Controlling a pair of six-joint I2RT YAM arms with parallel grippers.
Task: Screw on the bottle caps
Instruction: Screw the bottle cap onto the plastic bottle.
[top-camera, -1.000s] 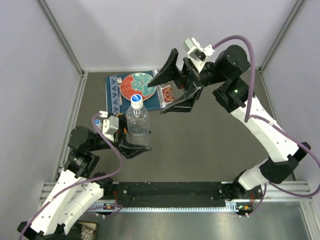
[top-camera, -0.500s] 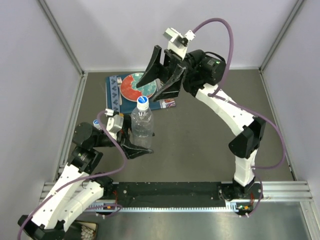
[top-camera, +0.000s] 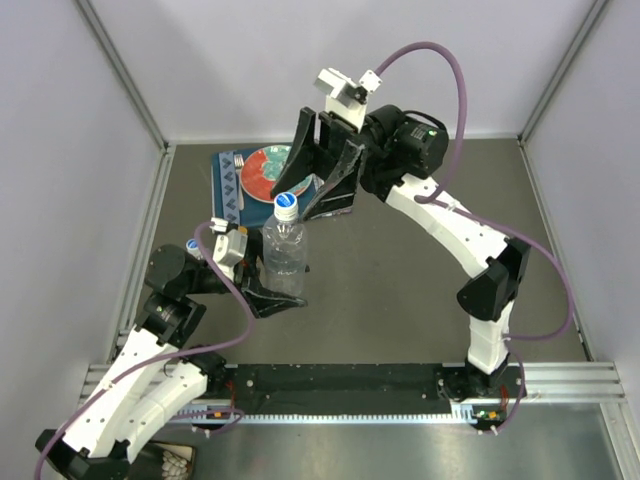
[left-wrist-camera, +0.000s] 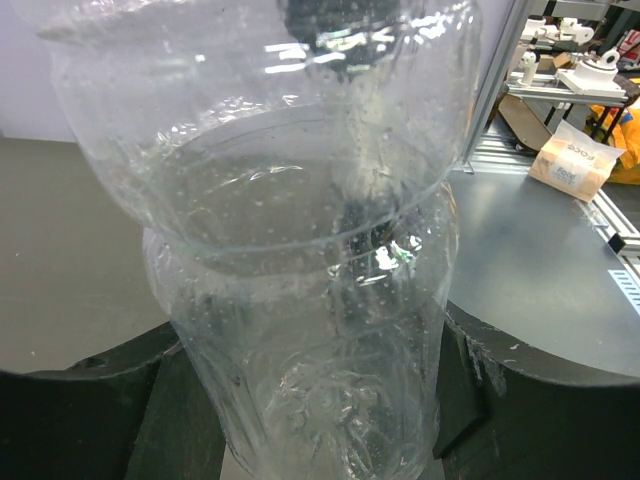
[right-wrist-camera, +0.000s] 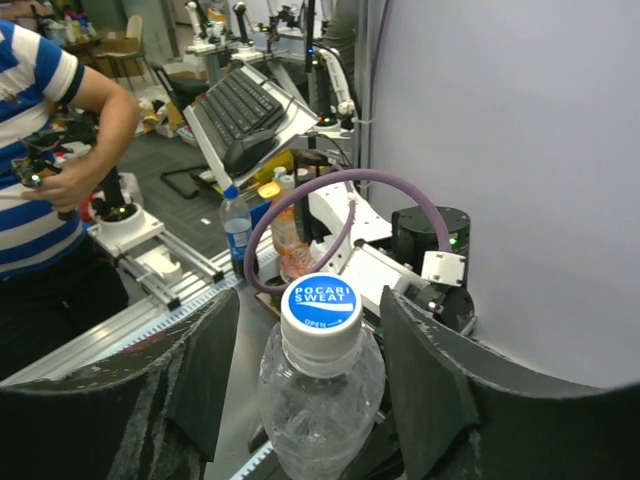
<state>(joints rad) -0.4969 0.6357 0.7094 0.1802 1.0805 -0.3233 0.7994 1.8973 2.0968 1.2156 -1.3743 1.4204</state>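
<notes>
A clear plastic bottle (top-camera: 283, 255) stands upright left of centre, and my left gripper (top-camera: 270, 296) is shut on its lower body. In the left wrist view the bottle (left-wrist-camera: 300, 250) fills the frame between the dark fingers (left-wrist-camera: 90, 420). A white cap with a blue printed top (top-camera: 287, 204) sits on the bottle's neck. My right gripper (top-camera: 305, 200) hangs over it from the far side, open. Its fingers (right-wrist-camera: 430, 380) flank the cap (right-wrist-camera: 320, 305) with a gap on each side, touching nothing.
A red-and-teal plate (top-camera: 262, 172) lies on a blue mat (top-camera: 228, 190) at the back left, just behind the bottle. In the right wrist view a blue-labelled bottle (right-wrist-camera: 235, 228) and an orange bottle (right-wrist-camera: 288, 245) stand beyond the left arm, near the rail.
My right gripper swung left from beside the plate to over the bottle's cap, and its jaws narrowed. The left gripper kept hold of the bottle, shifting it slightly right.
</notes>
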